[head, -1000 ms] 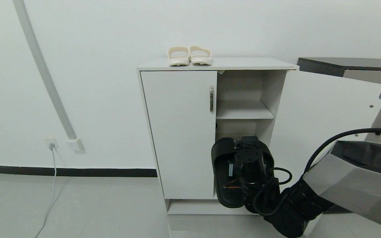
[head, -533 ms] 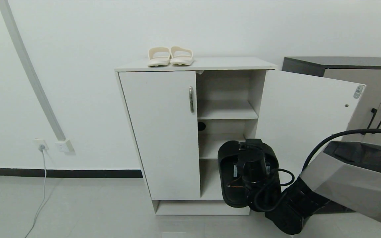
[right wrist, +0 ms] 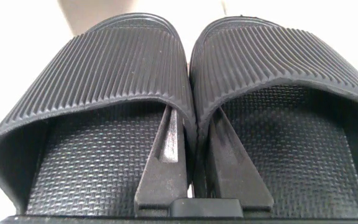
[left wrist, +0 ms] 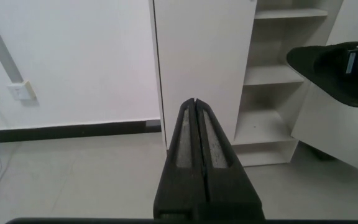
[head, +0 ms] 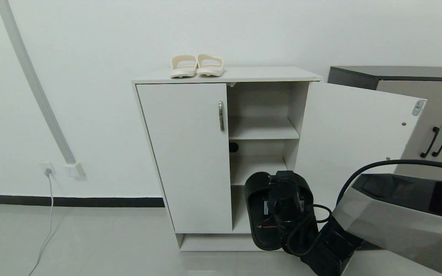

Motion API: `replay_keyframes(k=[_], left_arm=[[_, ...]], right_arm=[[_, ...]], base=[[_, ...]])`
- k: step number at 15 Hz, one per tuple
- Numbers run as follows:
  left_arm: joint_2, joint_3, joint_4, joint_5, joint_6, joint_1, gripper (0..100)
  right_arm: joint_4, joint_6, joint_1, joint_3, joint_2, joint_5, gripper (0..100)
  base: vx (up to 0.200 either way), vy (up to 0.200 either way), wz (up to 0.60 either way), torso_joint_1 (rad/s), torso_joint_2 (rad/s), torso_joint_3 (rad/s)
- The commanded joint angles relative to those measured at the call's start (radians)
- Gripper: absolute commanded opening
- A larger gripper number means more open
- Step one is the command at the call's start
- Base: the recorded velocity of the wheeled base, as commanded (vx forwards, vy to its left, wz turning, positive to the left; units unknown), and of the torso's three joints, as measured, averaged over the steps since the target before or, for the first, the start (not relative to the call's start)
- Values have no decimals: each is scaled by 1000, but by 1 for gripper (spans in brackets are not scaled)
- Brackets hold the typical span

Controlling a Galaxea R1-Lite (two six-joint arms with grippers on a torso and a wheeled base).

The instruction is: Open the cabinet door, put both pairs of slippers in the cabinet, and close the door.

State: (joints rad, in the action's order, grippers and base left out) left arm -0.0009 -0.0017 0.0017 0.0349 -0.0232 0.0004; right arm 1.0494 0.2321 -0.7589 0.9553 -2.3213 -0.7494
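While the R gripper (right wrist: 193, 118) clamps the black slippers (head: 259, 214), the pair hangs low in front of the cabinet's (head: 267, 73) open right half. One finger (right wrist: 166, 149) goes under each strap, and the two touching inner edges are pinched btw them. Soles face the cabinet and toes point up, side by side. In the head view the pair overlaps the bottom compartment and the lower edge of the mid shelf (head: 255, 166). Left wrist view shows it out front of the opening and resting on no shelf.

R door (head: 355, 130) is swung wide open to the robot's right. L door (head: 188, 153) is closed, w/ a metal handle (head: 221, 116) at its inner edge. Top shelf (head: 263, 128) is bare.

Cream slippers (head: 197, 65) sit on the cabinet top above the L door, near the front edge, side by side and touching.

L gripper (left wrist: 195, 106) is clenched on nothing, fingers pressed together. It hovers over the floor, well apart from the cabinet and pointed toward the L door.

Also: a grey unit (head: 397, 76) w/ black handles just right of the cabinet, behind the R door. Wall socket (head: 46, 168) w/ cable (head: 48, 226) is low on the wall to the left.
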Motion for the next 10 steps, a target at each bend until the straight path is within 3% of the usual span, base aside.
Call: replay_keyframes(k=[1, 10], left_arm=[[1, 0, 0, 0, 0, 0, 0], [2, 0, 0, 0, -1, 0, 0]], right_arm=[[1, 0, -3, 0, -9, 1, 0], [1, 0, -3, 0, -24, 7, 0]], base=[[0, 0, 0, 0, 0, 0], [0, 0, 0, 0, 0, 0]])
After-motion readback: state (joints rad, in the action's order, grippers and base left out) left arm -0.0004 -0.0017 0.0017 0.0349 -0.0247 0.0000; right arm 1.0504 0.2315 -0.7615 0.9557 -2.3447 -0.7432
